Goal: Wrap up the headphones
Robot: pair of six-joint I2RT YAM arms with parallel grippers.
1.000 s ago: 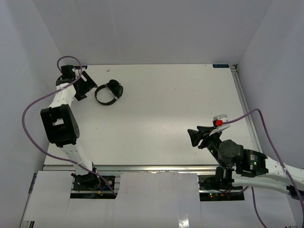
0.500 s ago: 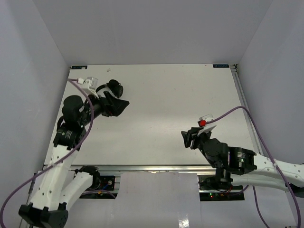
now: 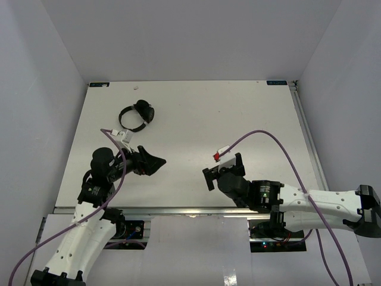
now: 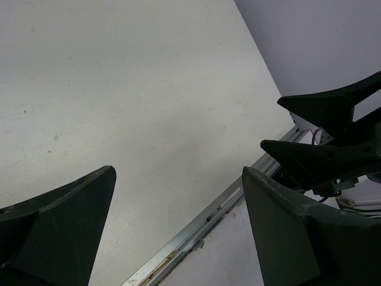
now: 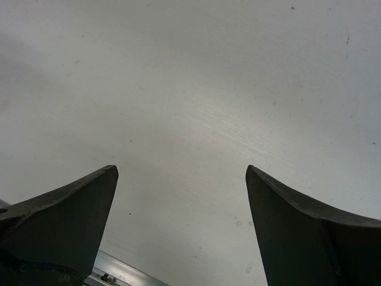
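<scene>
While left pincer (image 4: 178, 173) and right pincer (image 5: 181, 170) wide open, headphones (image 3: 132, 117) lengthwise left-right, earcups (image 3: 144, 111) rightward.

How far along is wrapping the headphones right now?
Done: the headphones lie bundled far left on the table, no loose cord showing. In hand: nothing; left pincer and right pincer are open, empty, away from them. Left: seemingly nothing, though cord detail is too small to confirm.

Lighting is even and diffuse from overhead. The white bench (image 3: 238, 119) is bright with no glare, and shadows are soft and faint. The overhead view is sharp. In both wrist views the near foreground is dark and slightly soft.
</scene>
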